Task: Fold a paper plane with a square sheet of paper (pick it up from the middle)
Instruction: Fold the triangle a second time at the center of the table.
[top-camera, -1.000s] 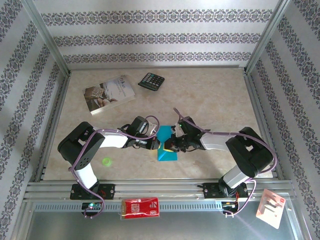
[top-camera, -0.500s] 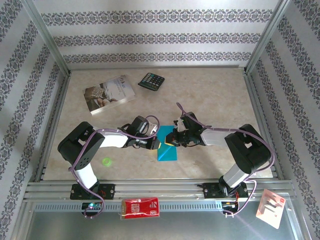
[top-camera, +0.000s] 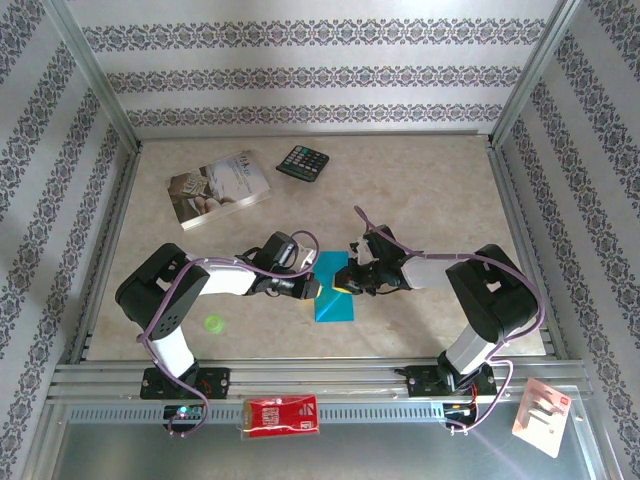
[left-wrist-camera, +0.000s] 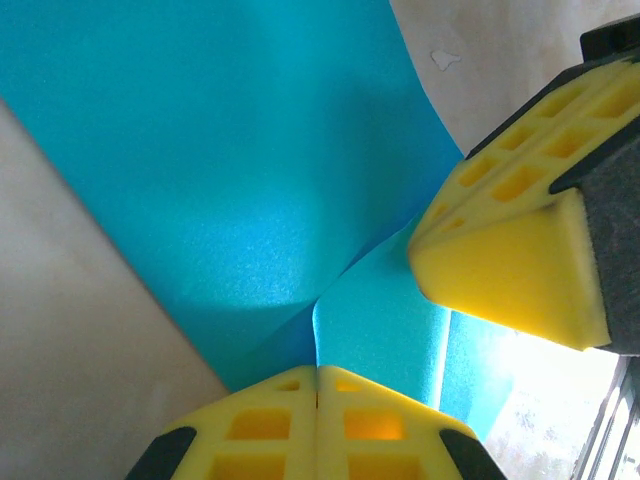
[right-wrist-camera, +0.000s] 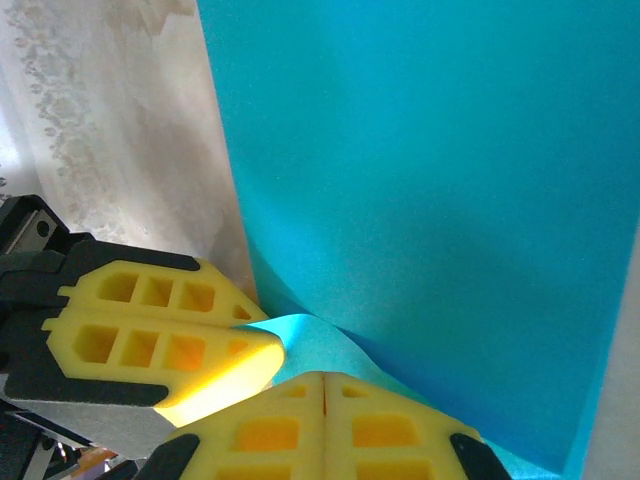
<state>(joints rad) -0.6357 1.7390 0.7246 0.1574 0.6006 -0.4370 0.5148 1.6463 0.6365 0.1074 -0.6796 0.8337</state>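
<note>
sheet (top-camera: 335, 305): mid tabletop (top-camera: 420, 190), nearer near edge | left hand (left-wrist-camera: 317, 370): clamped on sheet | right hand (right-wrist-camera: 323, 375): shut, pressing on sheet's fold | tip: hold left pinch level, line edges up before pressing crease

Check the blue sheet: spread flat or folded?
Partly folded: the blue sheet curls up into a raised crease, pinched in the shut left tool and pressed by the shut right tool.

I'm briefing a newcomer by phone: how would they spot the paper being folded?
On the beige table, look at the middle of its near half. The square sheet of paper lies there, pinched by the left gripper and pressed by the right gripper. It is the only turquoise-blue thing, plain, unlike the printed book and black calculator farther back.
</note>
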